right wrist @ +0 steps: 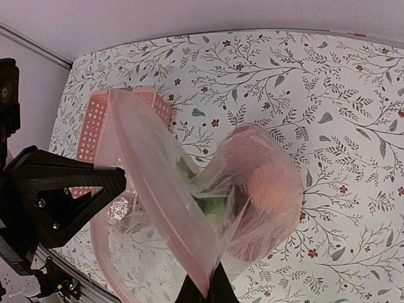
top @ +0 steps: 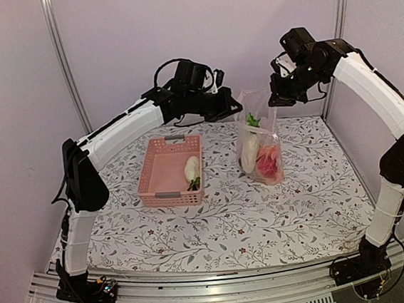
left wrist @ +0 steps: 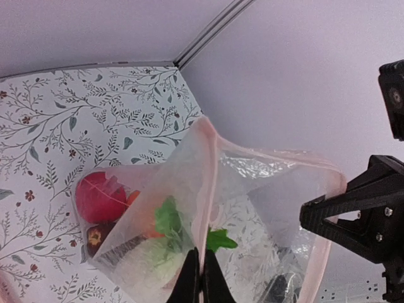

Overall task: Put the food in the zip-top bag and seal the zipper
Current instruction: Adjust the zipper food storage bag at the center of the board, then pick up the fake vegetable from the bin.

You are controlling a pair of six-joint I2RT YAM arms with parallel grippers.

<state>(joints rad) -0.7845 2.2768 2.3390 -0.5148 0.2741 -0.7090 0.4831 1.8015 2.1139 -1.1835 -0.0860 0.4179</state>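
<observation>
The clear zip-top bag [top: 260, 146] hangs upright over the table, held up by both grippers at its mouth. It holds food: a white radish with green leaves [top: 249, 150] and red and orange pieces [top: 267, 164]. My left gripper [top: 235, 108] is shut on the bag's left mouth edge [left wrist: 202, 278]. My right gripper [top: 277, 101] is shut on the right mouth edge [right wrist: 211, 291]. The pink-tinted zipper strip [left wrist: 206, 189] runs up from the left fingers; it also shows in the right wrist view [right wrist: 158, 202]. One white radish [top: 191, 169] lies in the pink basket.
The pink slotted basket [top: 162, 173] stands left of the bag on the floral tablecloth. Walls and metal posts close in the back and right.
</observation>
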